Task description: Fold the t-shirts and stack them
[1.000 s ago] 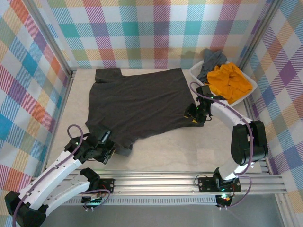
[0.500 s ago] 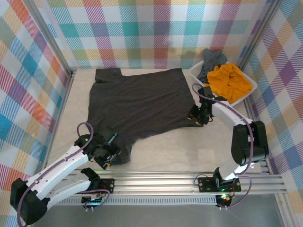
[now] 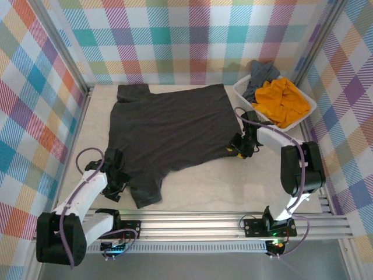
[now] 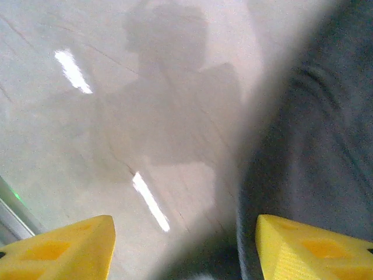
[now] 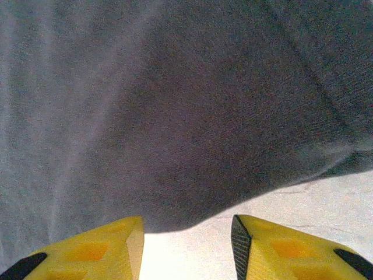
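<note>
Shirt [image 3: 172,125], charcoal, spread flat on tabletop [image 3: 233,186], not yet folded. Left tool [image 3: 115,175] released, beside near-left edge. Right tool [image 3: 239,148] released at right hem corner. Risk: either tool closes on bare tabletop, misses cloth; uneven lift skews fold.

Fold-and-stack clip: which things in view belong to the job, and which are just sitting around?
Part of the job:
- dark charcoal t-shirt, spread flat on the table
- mustard-orange t-shirt, bunched in the white basket
- slate grey t-shirt, hanging over the basket's far end

Just there:
- the basket itself
- plaid walls
- metal rail
</note>
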You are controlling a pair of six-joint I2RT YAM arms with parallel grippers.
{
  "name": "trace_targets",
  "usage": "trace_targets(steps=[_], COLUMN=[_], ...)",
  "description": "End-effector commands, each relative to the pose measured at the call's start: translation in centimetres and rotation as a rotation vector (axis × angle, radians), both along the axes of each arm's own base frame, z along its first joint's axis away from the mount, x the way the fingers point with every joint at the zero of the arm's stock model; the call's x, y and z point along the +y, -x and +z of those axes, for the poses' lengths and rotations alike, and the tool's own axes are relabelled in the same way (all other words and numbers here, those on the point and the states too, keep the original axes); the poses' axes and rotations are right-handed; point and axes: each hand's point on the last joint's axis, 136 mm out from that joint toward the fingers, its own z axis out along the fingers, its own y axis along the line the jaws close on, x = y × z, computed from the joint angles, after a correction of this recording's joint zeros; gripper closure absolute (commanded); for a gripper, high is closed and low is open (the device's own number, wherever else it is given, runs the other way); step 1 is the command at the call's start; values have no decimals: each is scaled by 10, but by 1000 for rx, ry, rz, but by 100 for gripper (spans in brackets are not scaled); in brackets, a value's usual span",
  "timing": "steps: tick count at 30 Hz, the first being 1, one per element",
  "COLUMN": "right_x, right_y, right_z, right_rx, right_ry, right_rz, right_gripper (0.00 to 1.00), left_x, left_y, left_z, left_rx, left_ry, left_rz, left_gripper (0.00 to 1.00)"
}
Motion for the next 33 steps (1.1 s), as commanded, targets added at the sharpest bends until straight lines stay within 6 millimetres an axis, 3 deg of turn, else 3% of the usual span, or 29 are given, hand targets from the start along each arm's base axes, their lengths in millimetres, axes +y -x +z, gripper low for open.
trace_targets(steps=[1, 3, 6, 10, 13, 15, 16, 18, 20, 22, 26, 30, 33], right_x=[0, -4, -13, -22, -26, -30, -34, -41, -47, -51, -54, -56, -57], right_y=[1, -3, -10, -18, -22, -23, -22, -17, -11, -5, 0, -1, -5], right_z=[-14, -17, -22, -34, -37, -31, -25, -12, -4, 0, -3, -6, -5], right_rx=[43, 40, 45, 78, 81, 55, 36, -3, -30, -43, -42, -29, -32], right_ry=[-42, -30, 6, 18, 30, 53, 68, 103, 126, 131, 76, 48, 41], right_rz=[-46, -60, -66, -73, -68, -62, -62, -61, -71, -91, -150, -166, -171], right_gripper=[55, 55, 56, 62, 64, 65, 64, 62, 59, 58, 58, 58, 58], left_x=[6, 12, 19, 24, 32, 43, 52, 61, 51, 27, -12, -44, -51], left_y=[-37, -46, -52, -74, -93, -98, -95, -84, -65, -39, 18, 37, 47], left_z=[4, 6, 4, -8, -8, 5, 21, 58, 73, 67, 36, 14, 7], left_rx=[-153, -172, -169, -173, -162, -171, -181, -235, -264, -232, -88, -62, -15], left_ry=[17, 0, -26, 3, 12, -37, -102, -225, -216, -126, 1, 96, 84], left_rz=[1, 14, 20, -16, -58, -80, -91, -106, -124, -139, -186, -274, -350], left_gripper=[35, 38, 53, 77, 82, 83, 81, 64, 60, 63, 67, 65, 65])
